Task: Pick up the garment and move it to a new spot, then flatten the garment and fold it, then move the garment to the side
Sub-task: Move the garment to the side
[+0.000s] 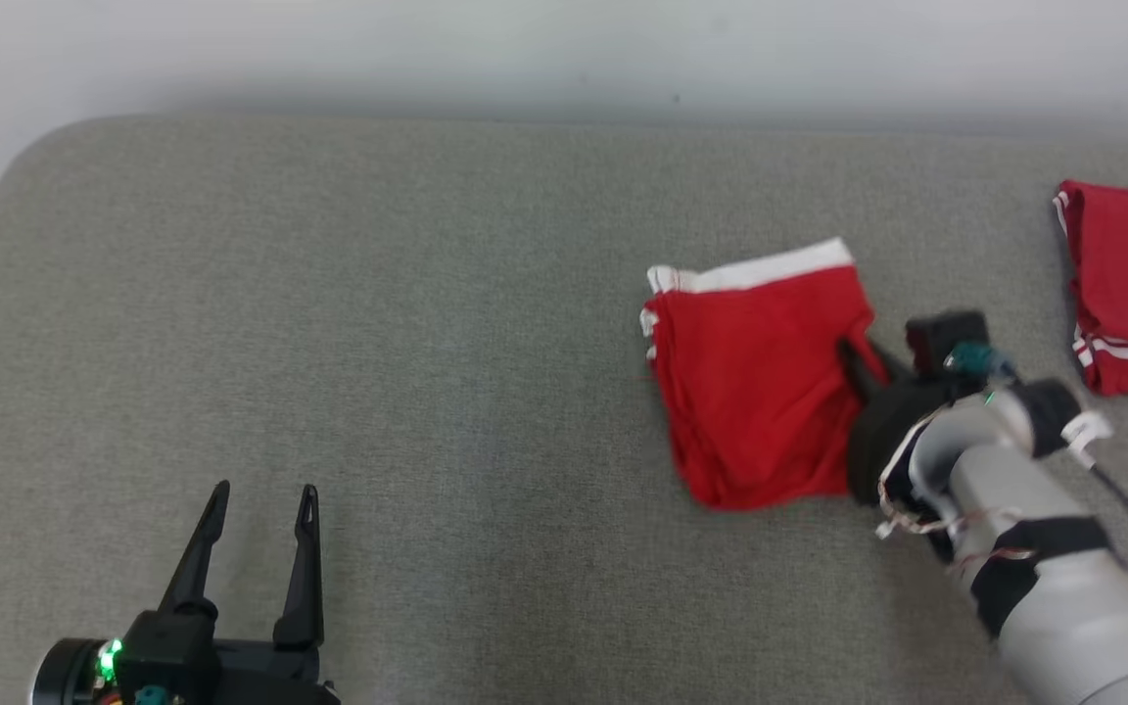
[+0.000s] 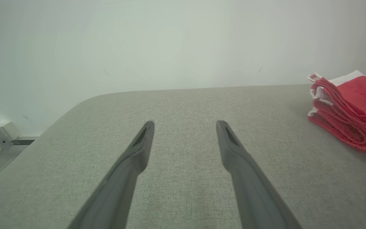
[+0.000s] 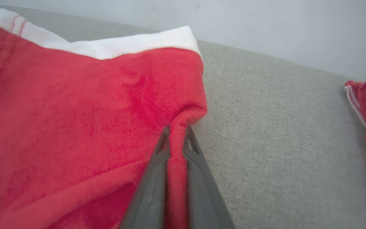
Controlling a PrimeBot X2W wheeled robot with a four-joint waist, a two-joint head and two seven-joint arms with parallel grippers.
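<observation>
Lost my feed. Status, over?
Right gripper shut on folded red garment edge. Left gripper open, off the cloth. Second red garment far right, apart.

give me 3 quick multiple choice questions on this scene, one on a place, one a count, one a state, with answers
1. Relative to the left gripper, the folded red cloth garment with the white band lies:
A) between its fingers
B) away to its right on the grey fabric surface
C) behind it, off the surface

2. How many red garments lie on the surface?
A) one
B) two
C) three

3. The right gripper is:
A) open above the garment
B) shut on nothing
C) shut on a ridge of the garment's edge

Answers:
1 B, only grey fabric lies between its fingers.
2 B, a second red garment lies at the far right.
3 C, red cloth is pinched between its fingers.
</observation>
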